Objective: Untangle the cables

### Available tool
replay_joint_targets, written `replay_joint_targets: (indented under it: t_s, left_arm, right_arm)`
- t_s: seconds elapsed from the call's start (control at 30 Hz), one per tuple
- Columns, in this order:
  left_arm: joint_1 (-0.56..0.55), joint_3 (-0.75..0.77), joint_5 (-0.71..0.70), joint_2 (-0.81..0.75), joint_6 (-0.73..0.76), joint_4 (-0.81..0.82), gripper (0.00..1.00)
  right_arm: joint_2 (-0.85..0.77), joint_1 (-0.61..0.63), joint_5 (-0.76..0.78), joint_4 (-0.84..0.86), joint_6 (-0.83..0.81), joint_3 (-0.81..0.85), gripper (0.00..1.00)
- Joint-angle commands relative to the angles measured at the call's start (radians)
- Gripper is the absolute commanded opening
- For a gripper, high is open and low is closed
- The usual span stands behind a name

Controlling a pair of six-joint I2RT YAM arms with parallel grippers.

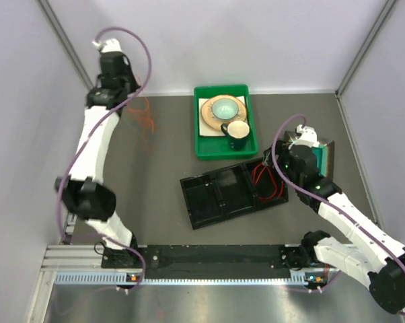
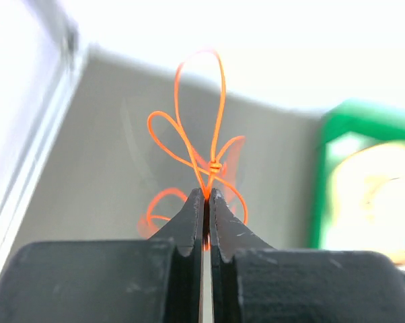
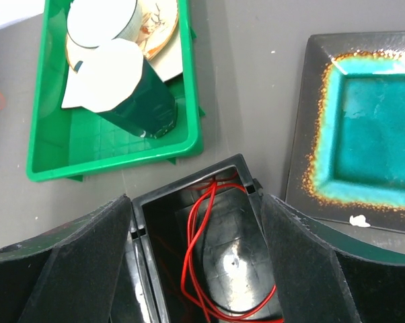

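An orange cable (image 2: 189,134) hangs in loose loops with a small knot, pinched between the tips of my left gripper (image 2: 206,195). In the top view the orange cable (image 1: 144,114) trails beside my left gripper (image 1: 125,94) at the table's far left. A red cable (image 3: 202,249) lies coiled in the end compartment of a black tray (image 3: 189,185). My right gripper (image 3: 196,269) is open, its jaws wide on either side of that compartment, above it. The red cable also shows in the top view (image 1: 266,178), with my right gripper (image 1: 283,168) over it. No pale grey cable shows.
A green bin (image 1: 204,145) holds a plate and a dark green cup (image 1: 236,134) at the back centre. A teal-glazed square plate (image 3: 371,128) lies to the right of the black tray (image 1: 216,195). Cage posts stand at the table's far corners.
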Motion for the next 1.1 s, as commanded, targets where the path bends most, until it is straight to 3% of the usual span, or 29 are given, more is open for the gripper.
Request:
replay_joint_targets:
  t_s: [0.0,0.17,0.4,0.53,0.7,0.87,1.07]
  left_arm:
    - [-0.002,0.002,0.108,-0.202,0.004,0.075,0.00]
    - [-0.003,0.010,0.209,-0.308,-0.016,0.100,0.00]
    - [-0.003,0.016,0.321,-0.328,-0.033,0.078,0.00]
    - [-0.003,0.008,0.362,-0.325,-0.045,0.077,0.00]
    - [-0.003,0.004,0.431,-0.325,-0.074,0.081,0.00]
    - [-0.002,0.002,0.464,-0.328,-0.093,0.072,0.00]
    - [-0.002,0.008,0.457,-0.346,-0.093,0.055,0.00]
  right_arm:
    - [0.020,-0.005,-0.029,0.062,0.014,0.026,0.77]
    - [0.023,-0.007,-0.046,0.070,0.027,0.020,0.76]
    - [0.018,-0.003,-0.076,0.073,0.039,0.009,0.76]
    - [0.043,-0.005,-0.177,0.125,0.016,0.029,0.72]
    - [0.213,0.033,-0.387,0.356,-0.035,0.095,0.68]
    - [0.458,0.144,-0.499,0.437,-0.131,0.309,0.70]
    - [0.728,0.176,-0.601,0.593,-0.044,0.492,0.87]
